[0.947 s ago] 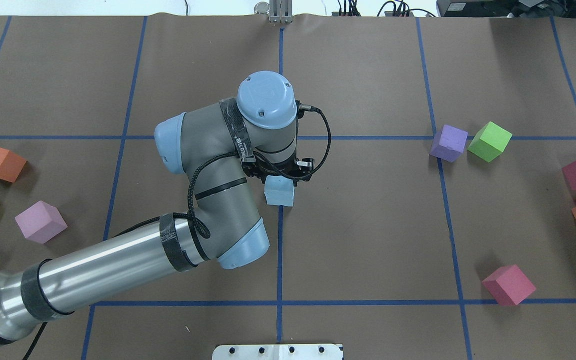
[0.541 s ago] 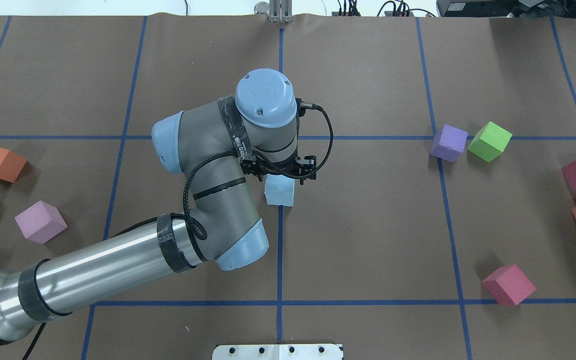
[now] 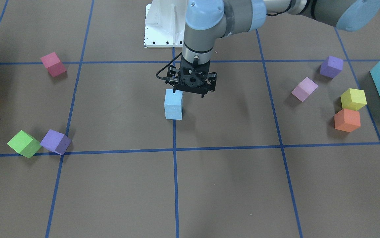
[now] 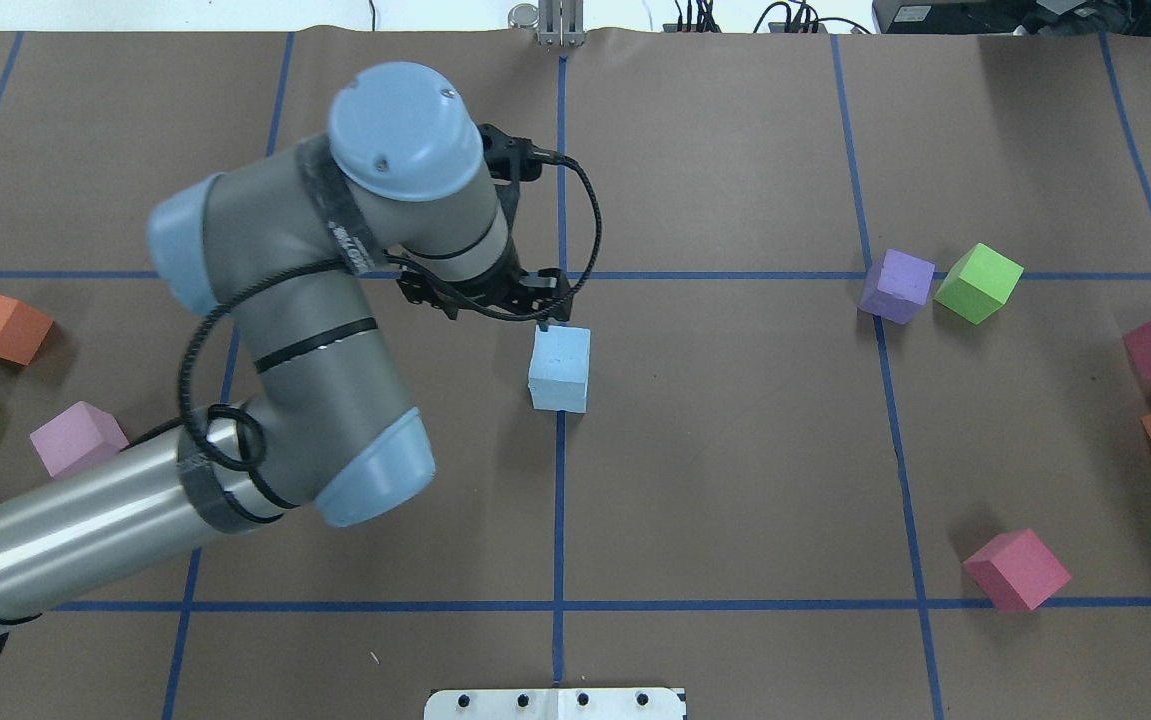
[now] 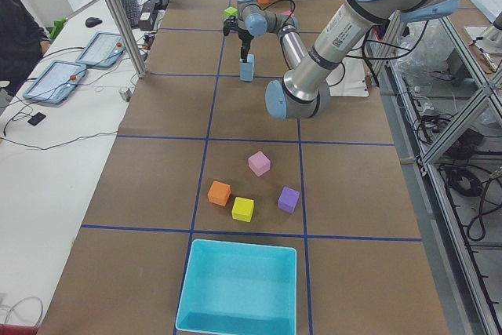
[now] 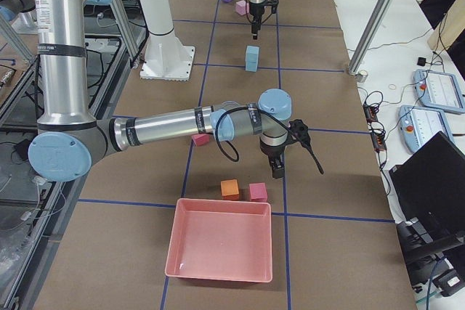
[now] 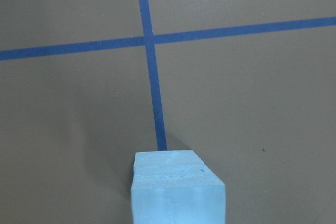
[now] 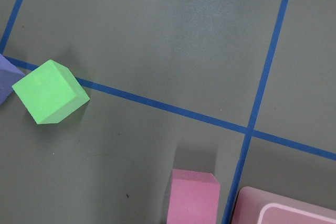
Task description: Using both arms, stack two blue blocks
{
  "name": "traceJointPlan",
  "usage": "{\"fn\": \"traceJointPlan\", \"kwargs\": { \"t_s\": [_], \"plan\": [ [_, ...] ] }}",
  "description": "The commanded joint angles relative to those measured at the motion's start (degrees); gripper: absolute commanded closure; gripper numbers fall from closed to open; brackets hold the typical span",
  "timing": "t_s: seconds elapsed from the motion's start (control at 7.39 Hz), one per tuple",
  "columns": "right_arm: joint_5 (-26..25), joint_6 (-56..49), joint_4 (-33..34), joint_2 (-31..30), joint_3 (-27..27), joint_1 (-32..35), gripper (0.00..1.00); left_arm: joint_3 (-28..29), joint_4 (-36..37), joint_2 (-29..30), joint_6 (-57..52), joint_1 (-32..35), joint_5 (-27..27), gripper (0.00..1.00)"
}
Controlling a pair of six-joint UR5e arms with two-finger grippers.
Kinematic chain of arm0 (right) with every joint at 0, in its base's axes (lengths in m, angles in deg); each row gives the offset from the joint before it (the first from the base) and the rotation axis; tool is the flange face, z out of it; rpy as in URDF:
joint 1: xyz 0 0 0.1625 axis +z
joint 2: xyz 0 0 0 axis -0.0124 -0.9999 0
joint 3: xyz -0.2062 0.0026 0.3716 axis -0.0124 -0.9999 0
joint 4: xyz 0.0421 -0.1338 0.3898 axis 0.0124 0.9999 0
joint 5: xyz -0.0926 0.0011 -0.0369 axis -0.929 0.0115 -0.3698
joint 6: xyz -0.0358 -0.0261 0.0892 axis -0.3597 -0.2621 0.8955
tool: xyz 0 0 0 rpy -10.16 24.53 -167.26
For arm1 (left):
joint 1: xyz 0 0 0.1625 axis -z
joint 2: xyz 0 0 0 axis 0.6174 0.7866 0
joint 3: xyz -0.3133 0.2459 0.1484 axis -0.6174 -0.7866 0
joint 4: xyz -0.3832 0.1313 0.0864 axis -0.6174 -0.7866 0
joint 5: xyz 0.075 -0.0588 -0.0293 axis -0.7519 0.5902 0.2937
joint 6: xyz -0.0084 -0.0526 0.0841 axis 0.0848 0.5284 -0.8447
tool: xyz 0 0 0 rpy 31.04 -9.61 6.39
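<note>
The 2 blue blocks [image 3: 173,104] stand stacked at frame centre, and the left gripper [image 3: 190,93] hangs spread and empty just above, so stacking looks done; whether the right gripper [image 6: 277,170] is released or clenched, I cannot tell.

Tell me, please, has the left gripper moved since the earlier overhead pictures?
Yes. The left gripper has shifted left and toward the view's top, off the blue stack, which stays on the centre tape line.
</note>
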Motion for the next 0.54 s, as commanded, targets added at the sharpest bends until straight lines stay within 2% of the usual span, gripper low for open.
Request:
{"fn": "traceJointPlan", "kwargs": {
  "t_s": [0.0, 0.41],
  "plan": [
    [0.0, 0.1, 0.1, 0.5, -0.1, -0.1, 0.00, -8.4, 2.1, -7.7, -5.5, 6.9, 5.2, 0.02],
    [-0.1, 2.6, 0.1, 1.5, -0.5, -0.2, 0.00, -10.3, 1.8, -15.1, -15.2, 16.0, 7.9, 0.02]
  ]
}}
